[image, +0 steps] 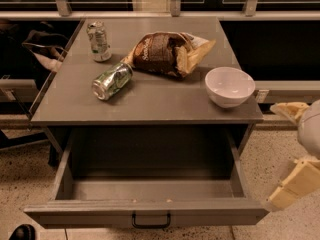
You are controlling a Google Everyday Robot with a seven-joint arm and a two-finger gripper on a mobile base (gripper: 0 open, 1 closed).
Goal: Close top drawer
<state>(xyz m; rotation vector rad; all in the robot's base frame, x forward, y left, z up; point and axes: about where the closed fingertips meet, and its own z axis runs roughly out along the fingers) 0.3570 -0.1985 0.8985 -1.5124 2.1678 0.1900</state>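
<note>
From where I am standing, the top drawer (150, 211) is hanging pulled far out of the grey cabinet toward me. Its long front panel is sitting low at the near edge, and the small black loop handle (151, 221) is showing at the middle of that panel. The gripper (277, 154) is hovering off to the right of the drawer's front corner, above the speckled floor. Its pale fingers (295, 184) are standing wide apart, holding nothing and not touching the drawer.

On the tabletop (165, 104) above, a can (99, 41) is standing upright near the back left. A second can (112, 81) is lying on its side just in front of it. A crumpled brown snack bag (167, 53) is resting near the middle back, and a white bowl (229, 86) is sitting at the right front edge.
</note>
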